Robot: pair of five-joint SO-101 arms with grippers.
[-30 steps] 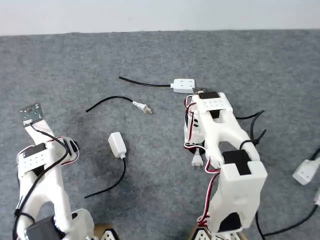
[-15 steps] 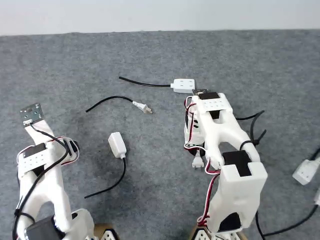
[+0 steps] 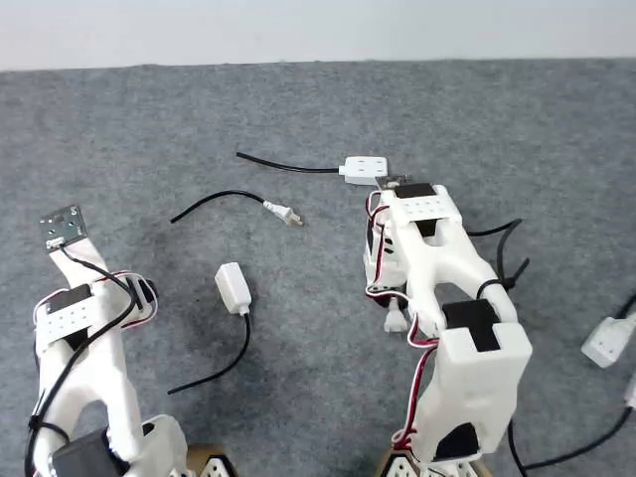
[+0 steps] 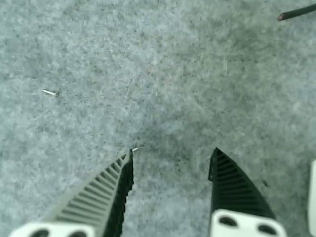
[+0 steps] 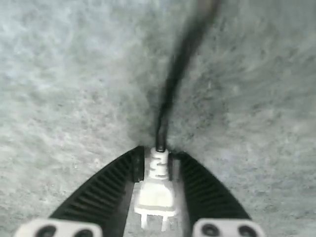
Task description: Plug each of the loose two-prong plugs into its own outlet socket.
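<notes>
Currently, a white two-prong plug (image 5: 157,190) is gripped by the right gripper (image 5: 159,154), whose fingers are closed firmly on the plug's body. The prongs are turned back toward the wrist. The plug's black cord (image 5: 177,74) is led away past the fingertips over the grey desk (image 3: 149,119).

The white outlet socket (image 3: 364,168) is taken as the landmark; it lies flat on the desk, just beyond the front end of the right arm. The held plug is found well back from this socket, toward the arm bases, tucked beside the right arm's body and lifted off the desk.

A second loose plug (image 3: 285,213) is seen near the socket, on its left-arm side and slightly nearer the bases, apart from it, with its own black lead curved away from the socket. Farther from the socket in the same direction, a white block with a cord (image 3: 234,287) is laid on the desk. Well apart from the socket on the other side, past the right arm, another white socket piece (image 3: 608,341) is placed at the desk's edge.

The left gripper (image 4: 173,158) is held wide open with nothing between its fingers, above bare desk, farthest from the socket.
</notes>
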